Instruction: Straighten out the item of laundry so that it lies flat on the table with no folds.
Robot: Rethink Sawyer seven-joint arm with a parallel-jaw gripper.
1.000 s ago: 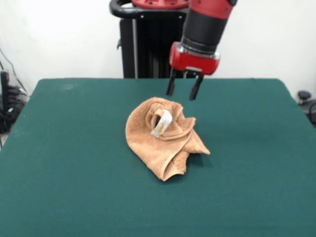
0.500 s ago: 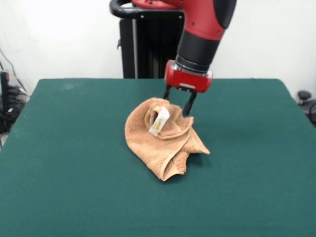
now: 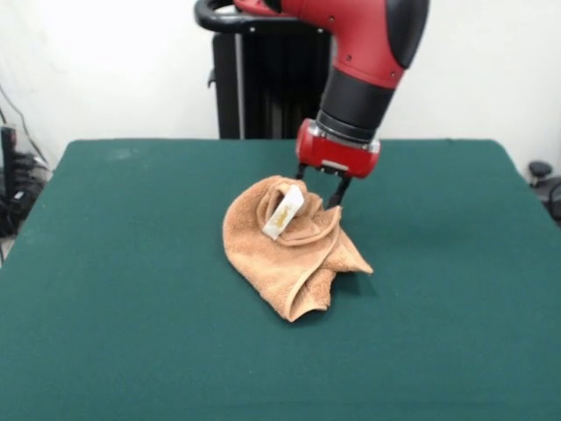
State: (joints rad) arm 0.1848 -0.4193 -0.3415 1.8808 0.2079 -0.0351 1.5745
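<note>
**Crumpled towel, gripper right on top of it**

Only the front view is given, so everything is taken from there.

The small light-brown terry towel [image 3: 294, 250] is seen bunched into a lumpy heap around the middle of the wide dark green felt-covered table [image 3: 114, 289], a bit toward the far side. A white sewn-in label with yellow print [image 3: 284, 213] is stuck up near the top of the heap, and a pointed flap is thrown out to the picture's right.

The red and black arm's gripper [image 3: 321, 188] is lowered onto the far upper edge of the heap, just beside the label. The two dark fingers are spread apart, tips at or in the cloth; nothing looks pinched yet.

The towel can be expected to be light, soft and floppy, not slippery on felt. A single outer layer is probably best taken: the bordered edge or the loose flap, so it gets pulled open rather than dragged as a lump.

Nothing else is seen on the table. The black pedestal [image 3: 263, 79] is stood behind, well out of the way.
</note>
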